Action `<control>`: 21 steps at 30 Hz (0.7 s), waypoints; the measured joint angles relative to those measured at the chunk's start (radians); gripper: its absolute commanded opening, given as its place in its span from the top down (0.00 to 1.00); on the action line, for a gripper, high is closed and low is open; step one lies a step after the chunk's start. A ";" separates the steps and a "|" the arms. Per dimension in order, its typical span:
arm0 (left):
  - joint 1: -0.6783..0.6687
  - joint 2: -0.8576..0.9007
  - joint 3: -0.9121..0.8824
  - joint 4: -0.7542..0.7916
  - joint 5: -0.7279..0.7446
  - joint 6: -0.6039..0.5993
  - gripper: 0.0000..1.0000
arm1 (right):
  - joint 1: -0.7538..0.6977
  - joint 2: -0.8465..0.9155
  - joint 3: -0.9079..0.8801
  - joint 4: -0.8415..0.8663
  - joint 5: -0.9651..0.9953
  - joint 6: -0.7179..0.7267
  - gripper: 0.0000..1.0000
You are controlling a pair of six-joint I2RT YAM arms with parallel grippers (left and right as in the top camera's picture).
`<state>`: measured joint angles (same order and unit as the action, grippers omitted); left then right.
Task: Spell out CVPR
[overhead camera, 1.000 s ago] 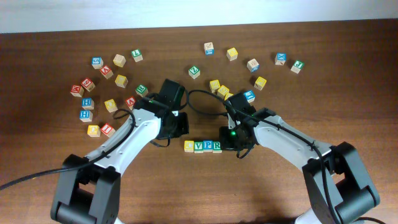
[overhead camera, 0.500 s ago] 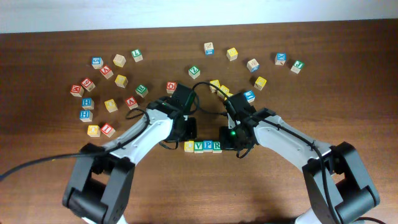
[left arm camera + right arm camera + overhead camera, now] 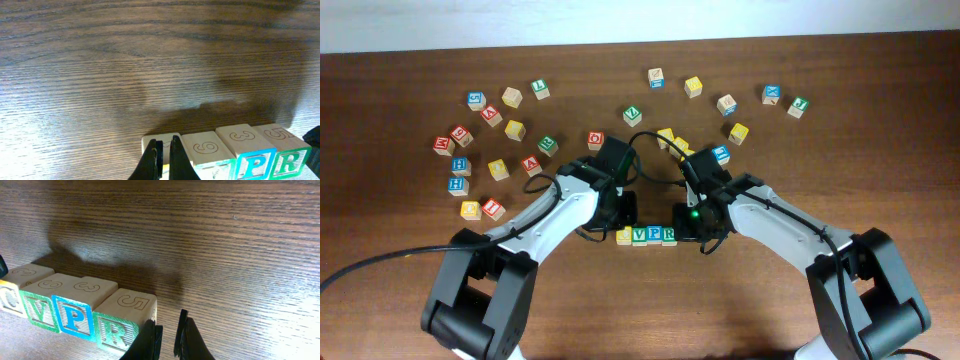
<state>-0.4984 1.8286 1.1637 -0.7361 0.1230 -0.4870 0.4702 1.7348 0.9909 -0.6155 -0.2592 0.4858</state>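
Observation:
Four cubes stand side by side in a row near the table's middle: yellow C (image 3: 624, 236), green V (image 3: 639, 236), blue P (image 3: 654, 236), green R (image 3: 669, 236). At the row's left end is my left gripper (image 3: 623, 220). In the left wrist view its fingers (image 3: 166, 146) are shut, empty, right against the C cube (image 3: 150, 144), beside V (image 3: 207, 148), P (image 3: 255, 166) and R (image 3: 295, 162). My right gripper (image 3: 686, 226) sits at the right end. In the right wrist view it (image 3: 169, 330) is shut with nothing held, one finger touching R (image 3: 116, 332); P (image 3: 74, 320), V (image 3: 37, 311) and C (image 3: 10, 299) run leftward.
Loose letter cubes lie scattered across the back of the table: a cluster at the back left around a yellow cube (image 3: 514, 130), others at the back right such as a yellow cube (image 3: 693, 87) and a blue cube (image 3: 721, 154) beside my right arm.
My left arm has moved a little right and down, bringing its shut fingers to the row's left end. The right arm and the four cubes have stayed put.

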 measured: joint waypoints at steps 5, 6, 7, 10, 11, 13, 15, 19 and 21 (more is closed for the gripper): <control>0.000 0.000 0.000 0.000 0.000 0.000 1.00 | 0.000 0.000 0.000 0.000 0.000 0.000 0.93; 0.000 0.000 0.000 0.000 0.000 0.000 1.00 | 0.000 0.000 0.000 0.000 0.000 0.000 0.93; 0.000 0.000 0.000 -0.001 0.000 0.000 1.00 | 0.000 0.000 0.000 0.000 0.000 0.000 0.93; 0.000 0.000 0.000 0.000 0.000 0.000 1.00 | 0.000 0.000 0.000 0.000 0.000 0.001 0.93; 0.000 0.000 0.000 -0.001 0.000 0.000 1.00 | 0.000 0.000 0.000 0.000 0.000 0.000 0.93; 0.000 0.000 0.000 -0.008 0.000 0.000 1.00 | 0.000 0.000 0.000 0.000 0.000 0.000 0.93; 0.000 0.000 0.000 -0.013 0.000 0.000 1.00 | 0.000 0.000 0.000 0.000 0.000 0.000 0.93; 0.000 0.000 0.000 -0.015 0.000 0.000 1.00 | 0.000 0.000 0.000 0.000 0.000 0.001 0.93; 0.000 0.000 0.000 -0.014 0.000 0.000 1.00 | 0.000 0.000 0.000 0.000 0.000 0.000 0.93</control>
<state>-0.4984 1.8286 1.1637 -0.7506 0.1230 -0.4870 0.4702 1.7348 0.9909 -0.6155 -0.2592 0.4858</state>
